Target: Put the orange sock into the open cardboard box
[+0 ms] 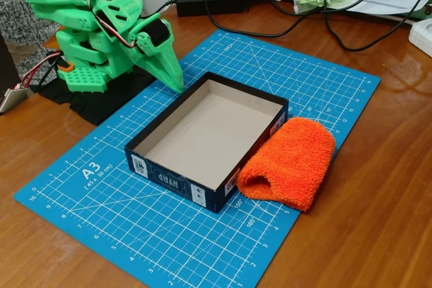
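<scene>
- Wooden table (378,187) carries a blue cutting mat (135,220).
- Open cardboard box (177,181) sits at mat centre.
- Orange sock (290,161) lies at 3 o'clock of the box, touching its wall.
- Green gripper (174,80), fingers pressed together, rests at 11 o'clock.

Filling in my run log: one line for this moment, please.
gripper: folded at base, jaws together | orange sock: on mat, against box's right side | open cardboard box: empty | stage: not started

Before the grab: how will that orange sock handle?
The orange sock looks like soft folded terry, so it is probably floppy and may unfold or droop when lifted. Its fuzzy surface likely grips rather than slips. It lies flat, so it is unlikely to roll.
</scene>
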Available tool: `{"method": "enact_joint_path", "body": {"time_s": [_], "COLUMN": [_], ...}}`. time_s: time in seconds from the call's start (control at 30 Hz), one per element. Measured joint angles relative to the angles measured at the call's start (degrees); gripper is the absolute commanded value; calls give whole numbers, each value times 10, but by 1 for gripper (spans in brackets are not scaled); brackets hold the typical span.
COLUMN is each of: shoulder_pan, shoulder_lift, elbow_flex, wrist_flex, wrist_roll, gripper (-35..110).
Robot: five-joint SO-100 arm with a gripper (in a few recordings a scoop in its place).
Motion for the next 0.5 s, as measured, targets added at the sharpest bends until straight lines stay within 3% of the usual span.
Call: {"method": "enact_joint_path", "body": {"time_s": [0.5], "shoulder_pan": [2], "shoulder_lift": [0], "elbow_flex": [0], "wrist_flex": [0], "wrist_roll": [7], "gripper": [0]}}
